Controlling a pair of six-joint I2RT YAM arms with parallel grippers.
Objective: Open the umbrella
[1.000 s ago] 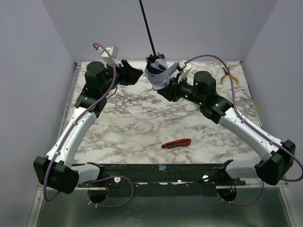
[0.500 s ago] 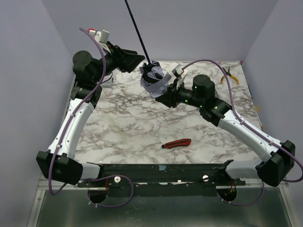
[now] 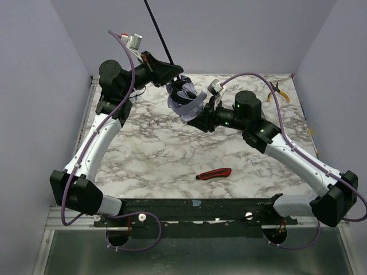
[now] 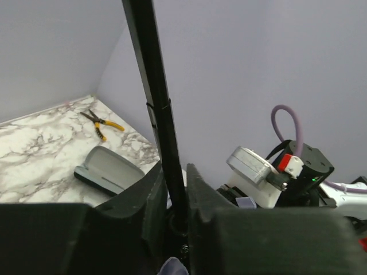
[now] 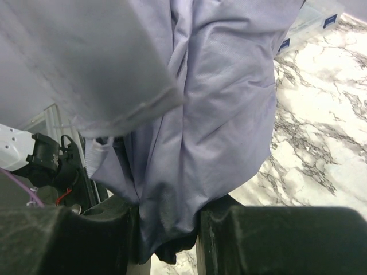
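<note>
The pale lilac folding umbrella (image 5: 218, 114) has soft, thin, wrinkled cloth with a faint shine. Its thin black shaft (image 4: 156, 97) is smooth and a bit glossy. The white-and-grey marble-look table top (image 3: 160, 149) is smooth. The left gripper (image 4: 175, 175) has dull black fingers (image 4: 150, 203) that look like plastic.

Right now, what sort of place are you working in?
Probably a lab test cell: a marble-patterned tabletop boxed in by plain pale lilac walls, with a red-and-black utility knife and yellow-handled pliers lying loose.
</note>
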